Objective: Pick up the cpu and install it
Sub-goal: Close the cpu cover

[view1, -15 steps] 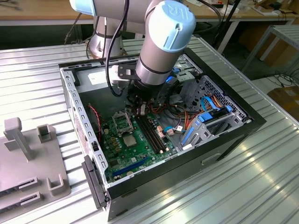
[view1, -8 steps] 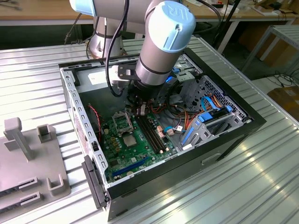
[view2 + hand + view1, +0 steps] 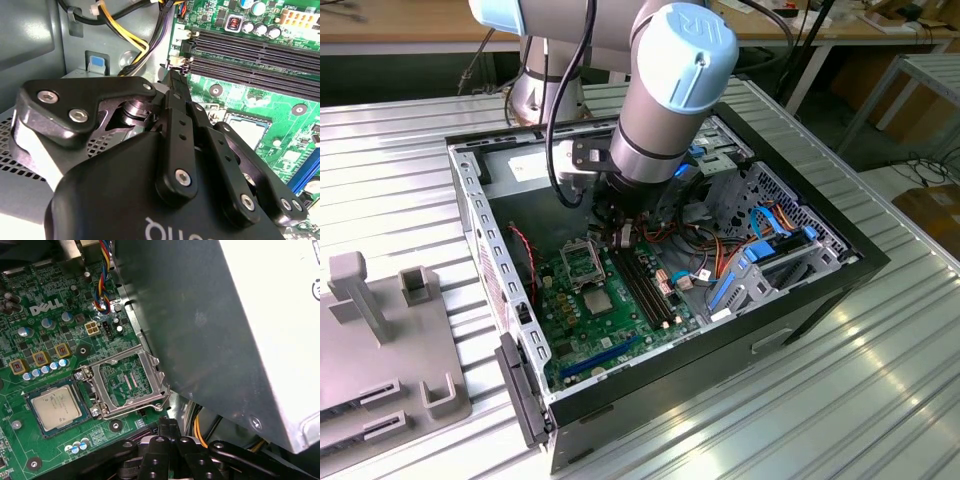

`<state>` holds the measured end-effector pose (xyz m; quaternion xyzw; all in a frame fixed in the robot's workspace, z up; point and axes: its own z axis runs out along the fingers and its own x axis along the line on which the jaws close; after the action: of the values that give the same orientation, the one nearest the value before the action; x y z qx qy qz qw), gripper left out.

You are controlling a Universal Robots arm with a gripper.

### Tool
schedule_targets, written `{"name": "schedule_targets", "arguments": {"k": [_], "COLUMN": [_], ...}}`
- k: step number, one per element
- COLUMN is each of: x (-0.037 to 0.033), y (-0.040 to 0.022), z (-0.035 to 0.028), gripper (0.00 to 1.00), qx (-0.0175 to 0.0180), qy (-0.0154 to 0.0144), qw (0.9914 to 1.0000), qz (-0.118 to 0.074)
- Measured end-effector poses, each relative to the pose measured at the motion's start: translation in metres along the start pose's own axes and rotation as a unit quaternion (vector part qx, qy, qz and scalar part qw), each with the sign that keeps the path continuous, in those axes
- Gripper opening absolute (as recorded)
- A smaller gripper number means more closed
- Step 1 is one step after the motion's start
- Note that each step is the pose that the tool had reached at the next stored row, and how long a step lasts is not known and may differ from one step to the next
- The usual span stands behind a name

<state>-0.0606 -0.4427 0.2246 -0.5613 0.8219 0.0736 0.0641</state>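
Observation:
The cpu [image 3: 52, 407], a flat square chip with a silver-grey metal top, lies in its socket on the green motherboard [image 3: 620, 335]. In the exterior view the cpu [image 3: 597, 300] sits just in front of a square metal frame [image 3: 582, 262]. That frame [image 3: 127, 382] lies flipped open right beside the chip. My gripper [image 3: 623, 238] hangs inside the open computer case, over the board between the frame and the memory slots. Its fingers are shut together with nothing between them in both wrist views [image 3: 172, 75] [image 3: 168, 422]. It stands apart from the cpu.
The grey power-supply box [image 3: 225, 315] rises close beside the gripper. Black memory slots [image 3: 250, 55] run along the board, with cable bundles [image 3: 130, 40] nearby. A drive cage with blue parts [image 3: 770, 255] fills the case's right in the exterior view. A grey fixture [image 3: 380, 340] stands outside on the left.

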Motion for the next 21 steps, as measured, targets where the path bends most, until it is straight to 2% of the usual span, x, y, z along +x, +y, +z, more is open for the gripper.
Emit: {"name": "schedule_targets", "arguments": {"k": [5, 11, 16, 21], "x": [0.0011, 0.0023, 0.0032, 0.0037], "y": [-0.0003, 0.0003, 0.0016, 0.0020], "z": [0.0041, 0.0083, 0.0113, 0.0143], "gripper": [0.11, 0.11, 0.11, 0.11], "qx": [-0.0040, -0.0054, -0.0073, -0.0087], "qy": [-0.0101, -0.0136, -0.0186, -0.0222], "qw": [0.99994, 0.99989, 0.99980, 0.99971], "qz": [0.000, 0.000, 0.000, 0.001]}}
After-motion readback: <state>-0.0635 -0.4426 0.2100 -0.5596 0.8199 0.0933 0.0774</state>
